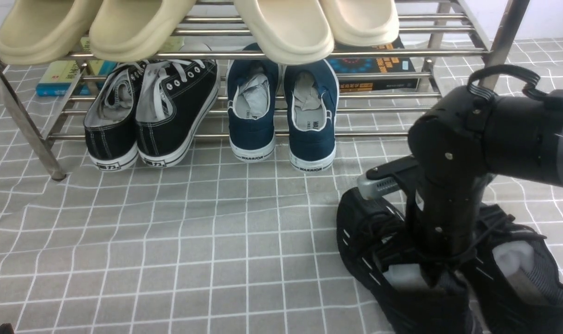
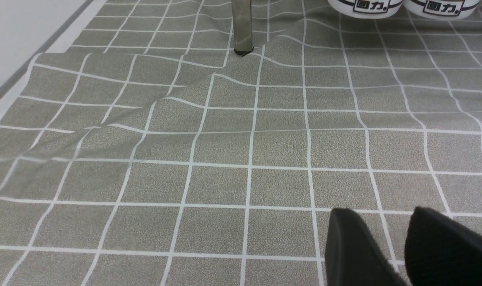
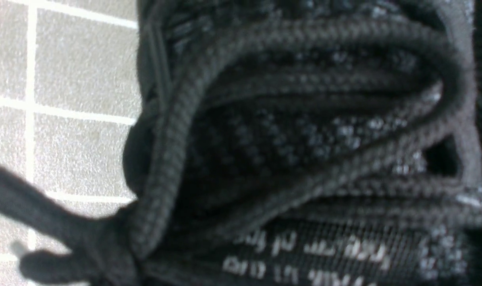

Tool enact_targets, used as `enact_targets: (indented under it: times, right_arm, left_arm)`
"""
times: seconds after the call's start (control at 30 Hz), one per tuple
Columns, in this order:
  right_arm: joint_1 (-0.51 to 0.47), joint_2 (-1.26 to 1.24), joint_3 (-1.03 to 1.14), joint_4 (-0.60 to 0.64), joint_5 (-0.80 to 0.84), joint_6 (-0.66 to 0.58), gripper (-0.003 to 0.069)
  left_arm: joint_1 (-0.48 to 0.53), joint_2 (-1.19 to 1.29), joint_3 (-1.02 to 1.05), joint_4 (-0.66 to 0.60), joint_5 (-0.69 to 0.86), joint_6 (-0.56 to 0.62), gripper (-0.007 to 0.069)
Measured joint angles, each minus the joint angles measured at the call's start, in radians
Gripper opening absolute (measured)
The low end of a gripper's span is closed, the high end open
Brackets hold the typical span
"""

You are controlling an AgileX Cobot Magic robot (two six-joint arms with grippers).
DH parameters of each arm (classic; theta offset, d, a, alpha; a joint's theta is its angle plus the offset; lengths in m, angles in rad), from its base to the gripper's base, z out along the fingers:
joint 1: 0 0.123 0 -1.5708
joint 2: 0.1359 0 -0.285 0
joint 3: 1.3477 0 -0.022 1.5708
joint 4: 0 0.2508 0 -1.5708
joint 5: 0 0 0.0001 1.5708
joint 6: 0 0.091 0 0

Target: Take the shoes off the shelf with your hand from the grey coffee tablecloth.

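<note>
Where the black running shoes (image 1: 425, 311) lay: side by side on the grey checked tablecloth (image 1: 170, 241), on the robot's right and just this side of the rack.
Left jaws (image 2: 378, 216): apart, with a strip of bare cloth showing between the blurred tips.
Right jaws (image 1: 430, 273): down at the left-hand shoe of the running pair; their width, and whether they held anything, could not be told.
Laces (image 3: 177, 119): looped loosely across that shoe's tongue, close before the right wrist camera, near pale lettering.
Lower tier of the steel rack (image 1: 383, 134): black canvas sneakers (image 1: 110, 120) left, navy slip-ons (image 1: 251, 111) beside them, heels toward the robot.
Upper tier: two pairs of cream clogs (image 1: 133, 28), side by side.
Behind the lower tier: colourful books (image 1: 54, 79) at left, a dark one (image 1: 379, 69) at right.
</note>
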Motion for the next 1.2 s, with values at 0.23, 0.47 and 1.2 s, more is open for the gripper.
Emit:
enact_targets:
  times: [0.23,0.47,1.2]
  right_arm:
    - [-0.013,-0.010,-0.015,-0.030,0.079,-0.002,0.0382]
    - [-0.014,-0.189,-0.039,-0.029,0.080,-0.091,0.0340]
    - [0.053,-0.907,0.516,-0.010,-0.561,-0.095,-0.0013]
  left_arm:
    - [0.000,0.000,0.000,0.000,0.000,0.000,0.0240]
    - [0.000,0.000,0.000,0.000,0.000,0.000,0.0240]
    - [0.000,0.000,0.000,0.000,0.000,0.000,0.0240]
